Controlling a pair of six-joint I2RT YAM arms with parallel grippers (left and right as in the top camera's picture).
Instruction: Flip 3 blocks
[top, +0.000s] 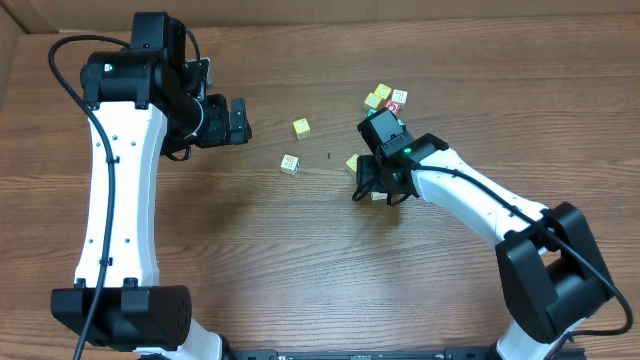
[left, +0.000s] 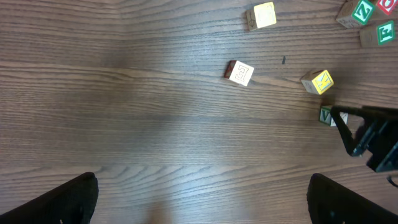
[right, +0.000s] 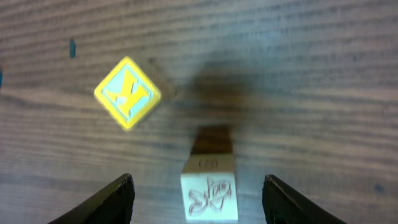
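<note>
A whitish block with a grey drawing on top (right: 209, 194) stands on the table between the fingers of my right gripper (right: 198, 179). That gripper is open, with a gap on each side of the block. In the left wrist view the same block (left: 325, 116) shows a green side and is half hidden by the right gripper (left: 367, 134). A yellow-rimmed K block (right: 127, 92) lies just beyond to the left. A yellow-and-cream block (top: 301, 127) and a cream printed block (top: 289, 164) lie mid-table. My left gripper (top: 240, 120) hovers open and empty, left of them.
A cluster of other cubes with green and red faces (top: 388, 99) sits behind the right gripper (top: 372, 186). The left arm's white links stand along the table's left side. Bare wood lies under the left gripper (left: 203, 180).
</note>
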